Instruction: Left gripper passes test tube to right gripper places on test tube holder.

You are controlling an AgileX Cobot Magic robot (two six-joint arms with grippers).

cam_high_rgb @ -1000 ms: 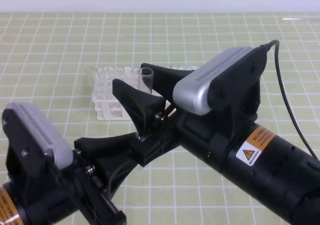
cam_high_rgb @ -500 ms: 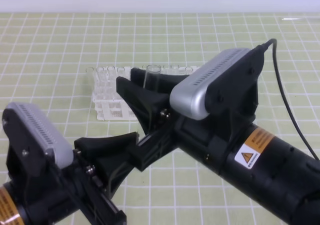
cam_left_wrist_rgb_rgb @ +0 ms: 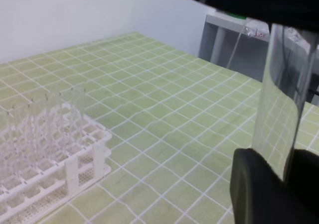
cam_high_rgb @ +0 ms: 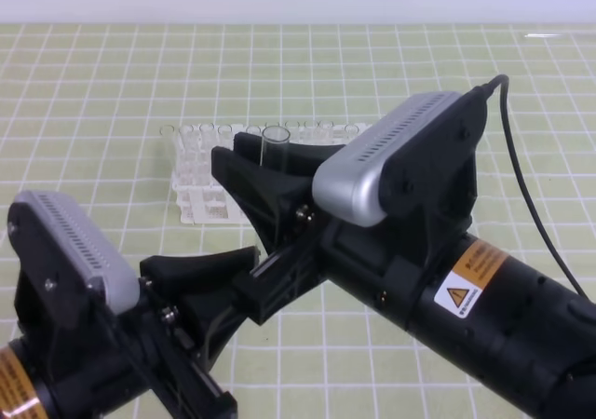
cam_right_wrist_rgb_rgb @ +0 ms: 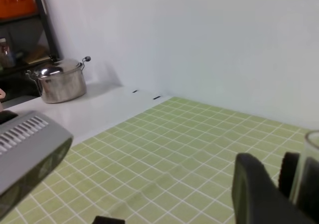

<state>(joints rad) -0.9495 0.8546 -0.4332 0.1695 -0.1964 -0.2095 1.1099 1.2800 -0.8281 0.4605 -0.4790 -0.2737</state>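
Observation:
The clear test tube [cam_high_rgb: 275,145] stands nearly upright above the mat, its open rim on top. My right gripper [cam_high_rgb: 261,160] has its black fingers close beside the tube's lower part, not shut on it. In the left wrist view the tube [cam_left_wrist_rgb_rgb: 279,109] runs down between the fingers of my left gripper [cam_left_wrist_rgb_rgb: 288,181], which is shut on it. From above, the right gripper sits under the left one. The right wrist view catches only the tube's rim and side [cam_right_wrist_rgb_rgb: 311,164] at the frame's edge. The white test tube holder [cam_high_rgb: 200,184] [cam_left_wrist_rgb_rgb: 50,154] stands behind, apart from both grippers.
A green grid mat [cam_high_rgb: 112,84] covers the table. The holder carries several other clear tubes. In the right wrist view a steel pot [cam_right_wrist_rgb_rgb: 60,79] sits on a white counter far off. A grey stand [cam_left_wrist_rgb_rgb: 224,40] is beyond the mat.
The right gripper's fingers have stayed about as they were, beside the tube. The left arm shifted slightly left, and the tube rim wobbled a little.

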